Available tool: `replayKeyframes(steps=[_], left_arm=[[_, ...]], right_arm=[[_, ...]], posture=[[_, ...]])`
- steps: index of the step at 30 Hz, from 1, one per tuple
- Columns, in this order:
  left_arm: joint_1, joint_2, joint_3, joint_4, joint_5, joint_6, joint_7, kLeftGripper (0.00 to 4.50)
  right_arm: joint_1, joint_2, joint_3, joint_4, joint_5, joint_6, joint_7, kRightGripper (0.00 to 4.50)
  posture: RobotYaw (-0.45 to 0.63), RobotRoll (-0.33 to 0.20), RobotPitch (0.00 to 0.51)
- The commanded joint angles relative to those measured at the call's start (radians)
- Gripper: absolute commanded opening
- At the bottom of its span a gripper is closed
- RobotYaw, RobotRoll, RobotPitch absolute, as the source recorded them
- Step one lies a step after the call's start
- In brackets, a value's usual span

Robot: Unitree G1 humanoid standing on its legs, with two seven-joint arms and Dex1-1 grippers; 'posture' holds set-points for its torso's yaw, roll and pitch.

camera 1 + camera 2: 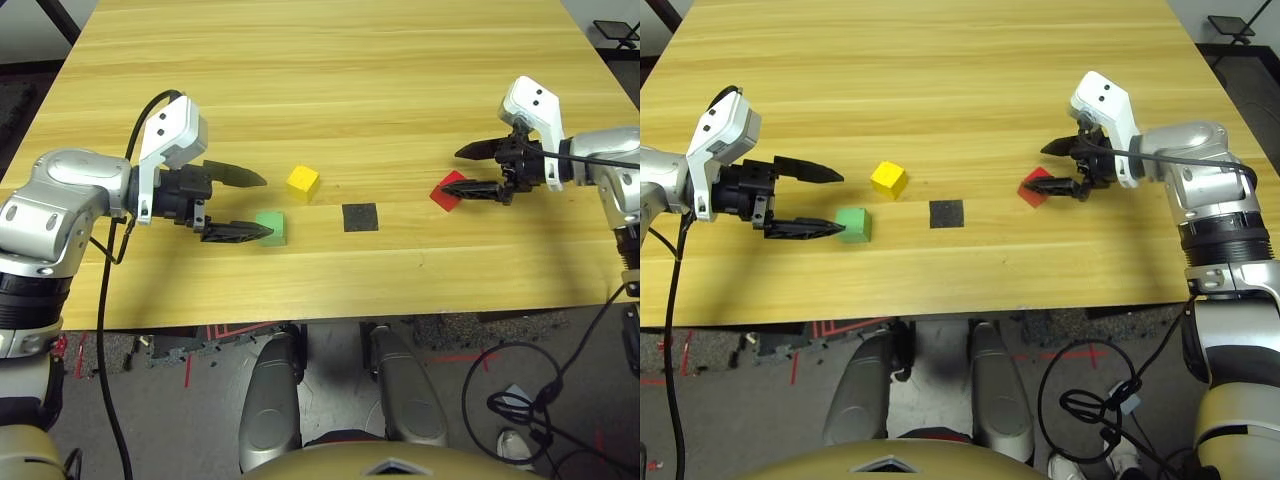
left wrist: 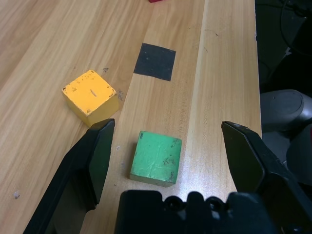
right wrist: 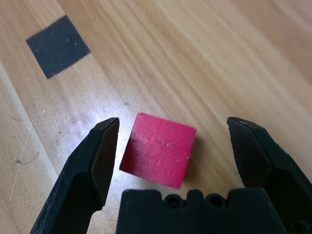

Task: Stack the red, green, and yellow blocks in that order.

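Green block (image 1: 271, 227) lies nearest the table's front edge on the robot's left, and the left gripper (image 1: 243, 206) has its two black fingers spread wide well above the table, one tip toward the green block and the other reaching past toward the yellow block (image 1: 303, 181), which sits a little further in and apart from the green one. Across the table, the right gripper (image 1: 1055, 167) stands equally wide open with the red block (image 1: 1036, 188) between its fingers, not yet touched, its faces turned somewhat askew to them in the right wrist view. Each arm is thus the nearer one for its own cube; since red goes at the bottom, my judgement is that the right hand's closing comes first, and that the block's skew may make it twist as the fingers meet it. Between the two hands a flat black square patch (image 1: 360, 216) marks the pale wooden table (image 1: 330, 70), whose planks run away bare to the far edge; beyond it, dark floor shows at the corners
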Motion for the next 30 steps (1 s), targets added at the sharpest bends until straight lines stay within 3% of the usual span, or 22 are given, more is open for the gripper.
replayKeyframes(steps=[1,7,10,15,24,30], left_arm=[[0.017,0.011,0.01,-0.021,0.001,0.017,0.004,4.47],[0.014,0.01,0.013,-0.023,0.001,0.025,0.011,4.47],[0.012,0.008,0.016,-0.031,-0.005,0.034,0.019,4.5],[0.001,0.008,0.019,-0.034,-0.009,0.047,0.025,4.5],[-0.084,-0.034,-0.015,-0.001,0.004,0.064,0.039,4.5],[-0.147,-0.084,-0.062,0.042,0.045,0.059,0.041,4.5]], right_arm=[[0.027,-0.006,0.026,-0.043,-0.025,0.047,-0.017,4.5],[0.049,0.006,0.046,-0.066,-0.051,0.071,-0.059,4.5],[0.063,0.024,0.041,-0.078,-0.051,0.072,-0.085,3.87],[0.037,0.045,0.032,-0.1,-0.034,0.075,-0.08,2.05],[-0.087,0.054,0.161,-0.198,-0.036,0.027,0.108,2.08],[-0.162,0.142,0.3,-0.173,-0.112,-0.017,0.15,2.08]], posture=[[0.18,-0.074,0.258],[0.18,-0.069,0.261],[0.18,-0.069,0.261],[0.19,-0.061,0.264],[0.19,-0.079,0.249],[0.21,-0.085,0.243]])
